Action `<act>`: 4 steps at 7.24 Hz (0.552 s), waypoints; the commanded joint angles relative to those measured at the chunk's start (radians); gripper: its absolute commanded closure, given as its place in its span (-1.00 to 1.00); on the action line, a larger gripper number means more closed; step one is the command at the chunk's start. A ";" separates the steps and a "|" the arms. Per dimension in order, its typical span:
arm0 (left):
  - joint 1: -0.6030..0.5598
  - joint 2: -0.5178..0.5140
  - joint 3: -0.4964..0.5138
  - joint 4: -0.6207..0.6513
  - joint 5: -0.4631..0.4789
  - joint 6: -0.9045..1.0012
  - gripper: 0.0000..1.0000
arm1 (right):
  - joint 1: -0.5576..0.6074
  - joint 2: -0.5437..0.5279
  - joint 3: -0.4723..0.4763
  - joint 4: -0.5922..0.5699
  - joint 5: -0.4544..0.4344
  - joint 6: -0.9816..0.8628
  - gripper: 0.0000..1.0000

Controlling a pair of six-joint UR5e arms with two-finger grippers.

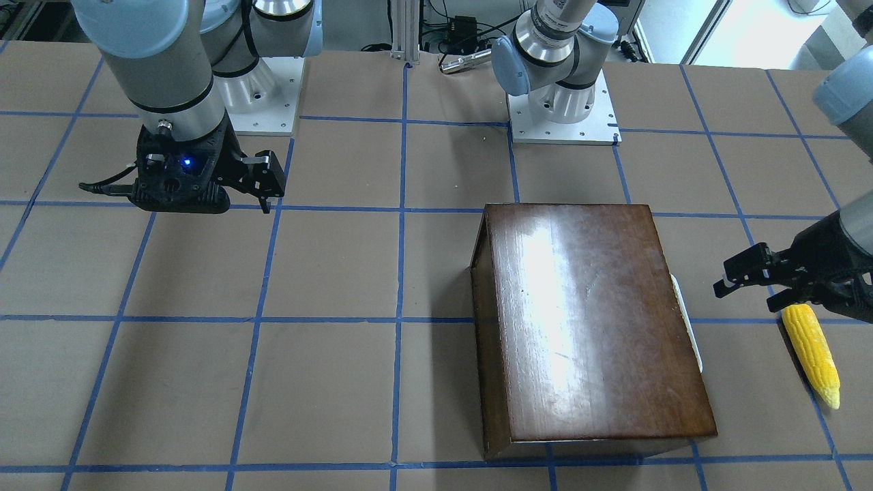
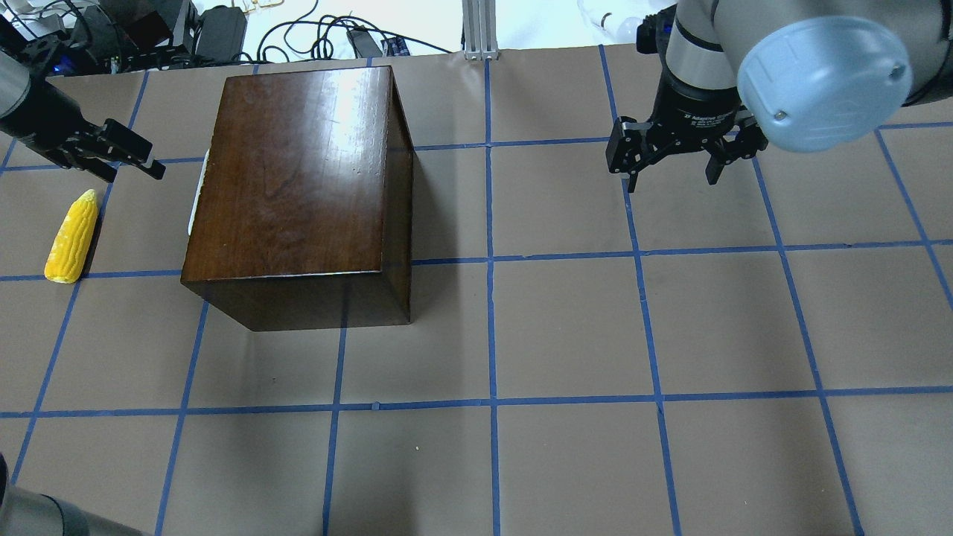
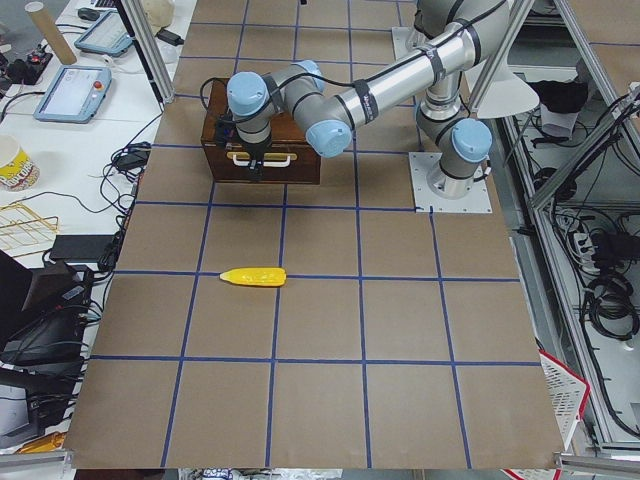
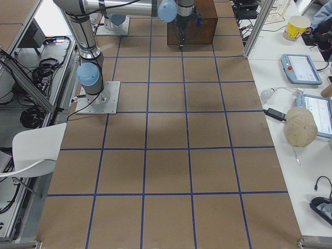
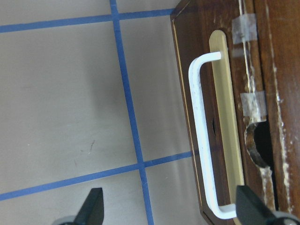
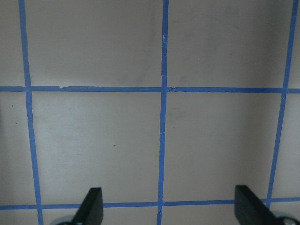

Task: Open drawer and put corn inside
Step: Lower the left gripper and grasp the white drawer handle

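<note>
The dark-brown cabinet stands on the table, also in the front view. Its drawer is closed; the chipped front carries a white handle over a brass plate. The yellow corn lies on the table in front of the drawer, apart from it, also in the front view. My left gripper is open and empty, hovering a little off the drawer front; in its wrist view the handle lies between the fingertips. My right gripper is open and empty, far from the cabinet.
The table is brown paper with a blue tape grid. Both arm bases are bolted along the robot's edge. Cables and electronics lie beyond the far edge. The right wrist view shows only bare table.
</note>
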 commanded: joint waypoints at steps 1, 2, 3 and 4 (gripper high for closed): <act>0.002 -0.029 -0.039 0.007 -0.037 0.003 -1.00 | 0.000 0.000 0.000 0.001 0.001 0.000 -1.00; 0.002 -0.032 -0.064 0.013 -0.069 0.004 -1.00 | 0.000 0.000 0.000 0.001 0.001 0.000 -1.00; 0.003 -0.037 -0.062 0.013 -0.069 0.004 -1.00 | 0.000 0.000 0.000 0.001 0.001 0.000 -1.00; 0.003 -0.046 -0.065 0.013 -0.071 0.004 -1.00 | 0.000 0.000 0.000 0.001 0.001 0.000 -1.00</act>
